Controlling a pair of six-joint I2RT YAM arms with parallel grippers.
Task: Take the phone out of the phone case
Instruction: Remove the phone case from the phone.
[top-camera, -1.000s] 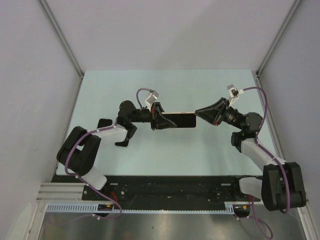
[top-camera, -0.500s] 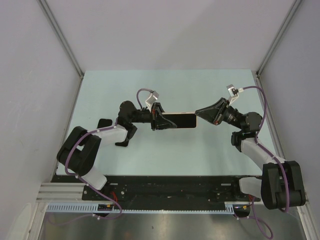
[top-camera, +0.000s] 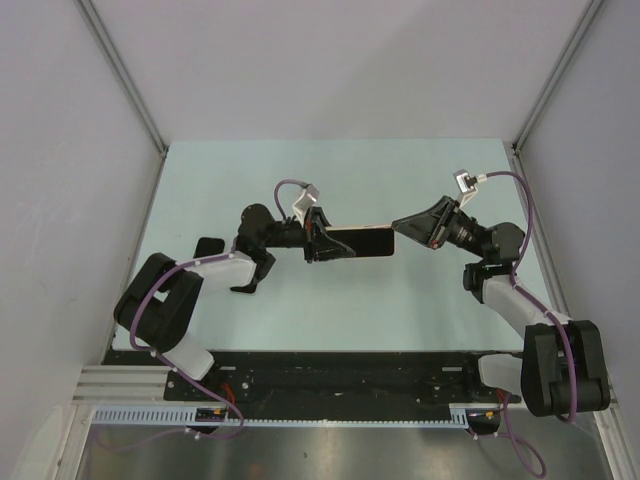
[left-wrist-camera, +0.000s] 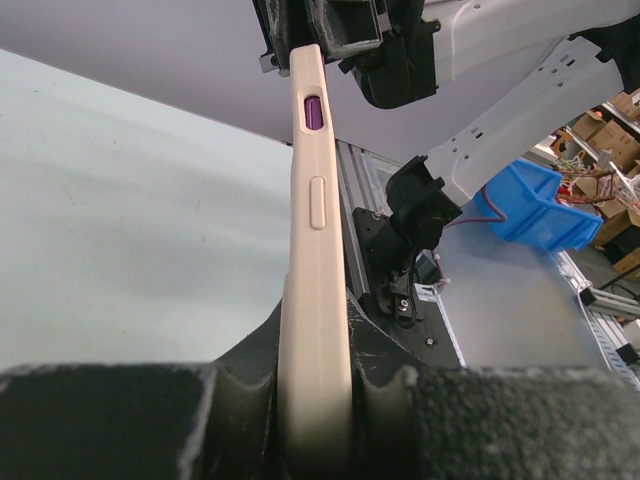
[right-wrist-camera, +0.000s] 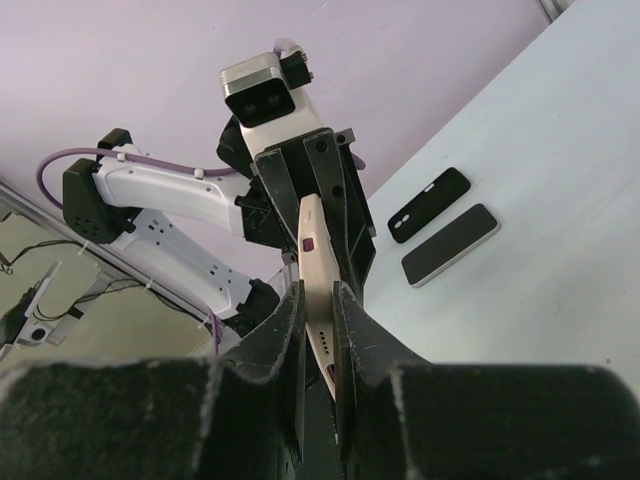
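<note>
A phone in a beige case (top-camera: 358, 241) with purple side buttons is held in the air between both arms, on its edge. My left gripper (top-camera: 320, 242) is shut on its left end; the case edge (left-wrist-camera: 314, 250) runs up between the jaws, and the gripper (left-wrist-camera: 315, 400) clamps it. My right gripper (top-camera: 398, 224) is shut on the right end; in the right wrist view the case (right-wrist-camera: 312, 250) sits between the jaws of the gripper (right-wrist-camera: 318, 300). The dark screen faces the top camera.
A black phone case (right-wrist-camera: 428, 204) and a dark flat phone (right-wrist-camera: 450, 244) lie side by side on the pale green table (top-camera: 400, 300). Dark flat items (top-camera: 208, 247) lie by the left arm. Grey walls close in three sides.
Both grippers and the cased phone have edged very slightly to the right. The grips are unchanged.
</note>
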